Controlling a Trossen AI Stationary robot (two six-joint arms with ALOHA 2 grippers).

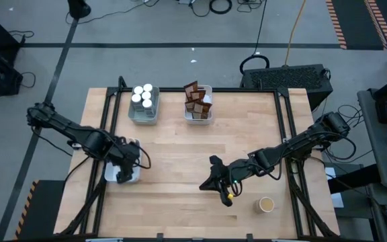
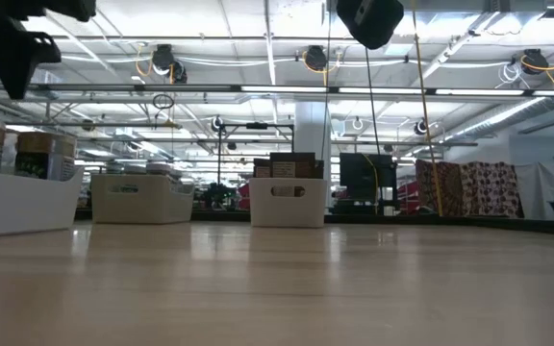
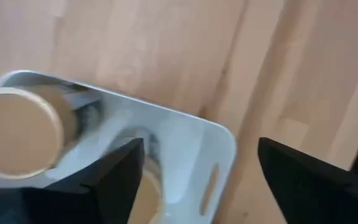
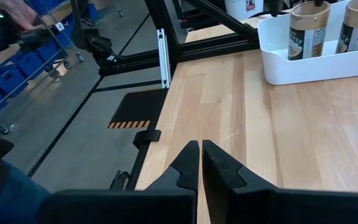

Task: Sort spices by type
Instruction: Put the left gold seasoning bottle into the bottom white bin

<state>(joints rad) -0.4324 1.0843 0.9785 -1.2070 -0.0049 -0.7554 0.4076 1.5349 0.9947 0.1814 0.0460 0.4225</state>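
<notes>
Under the wide-open left gripper (image 3: 197, 171) sits a tray (image 3: 222, 140) with tan-topped jars (image 3: 20, 130). Near the shut, empty right gripper (image 1: 215, 185) stands one last jar (image 1: 266, 204): hard, smooth, probably light. Grab its sides.

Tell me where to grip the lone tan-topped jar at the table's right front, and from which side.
Grip the jar around its round body just below the tan lid, coming straight down from above. It stands upright and alone on bare table, so nothing blocks either finger. The right gripper, shut and empty, is nearest; it would have to open first.
</notes>
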